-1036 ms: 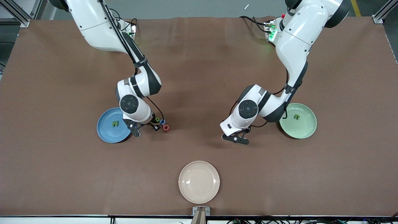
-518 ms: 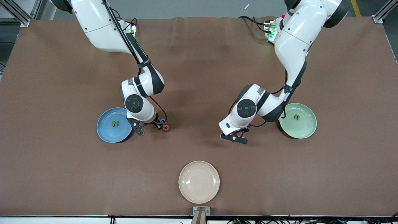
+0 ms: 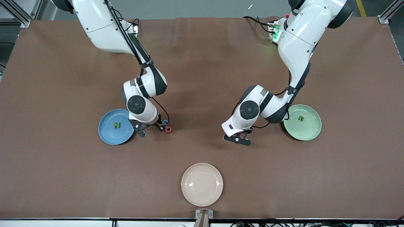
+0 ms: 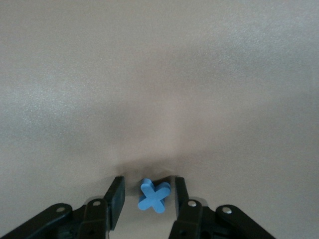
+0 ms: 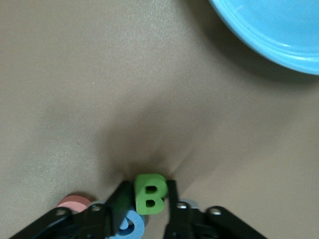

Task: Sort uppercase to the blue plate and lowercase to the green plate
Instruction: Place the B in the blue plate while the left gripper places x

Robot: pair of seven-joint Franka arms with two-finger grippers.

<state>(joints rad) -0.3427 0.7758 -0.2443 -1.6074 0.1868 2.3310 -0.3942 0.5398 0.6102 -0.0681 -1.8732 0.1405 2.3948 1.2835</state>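
Fingers of the right end effector (image 5: pixel 145 199) are seen clamped on the green B (image 5: pixel 149 193), down at the bench (image 3: pixel 202 78) just beside the blue plate (image 3: pixel 109 135). A blue ring-shaped letter (image 5: pixel 130 225) and a pink ring-shaped letter (image 5: pixel 74 202) are found right beside the gripped B, both partly hidden by the fingers. In the front view the red ring (image 3: pixel 168 129) is shown on the bench, toward the left arm's end from the right end effector (image 3: pixel 153 126). On the blue plate a green N (image 3: pixel 117 125) is laid flat.

The left end effector (image 4: pixel 146 195) is held low over the bench, part open, with the blue x (image 4: pixel 154 194) lying between its fingers; whether the pads touch the x cannot be told. In the front view this end effector (image 3: pixel 237 138) is placed near the green plate (image 3: pixel 311 134), toward the right arm's end from it. A green u (image 3: pixel 301 119) is carried on the green plate.

A cream plate (image 3: pixel 202 201), nearest the front camera, is set between the two arms.
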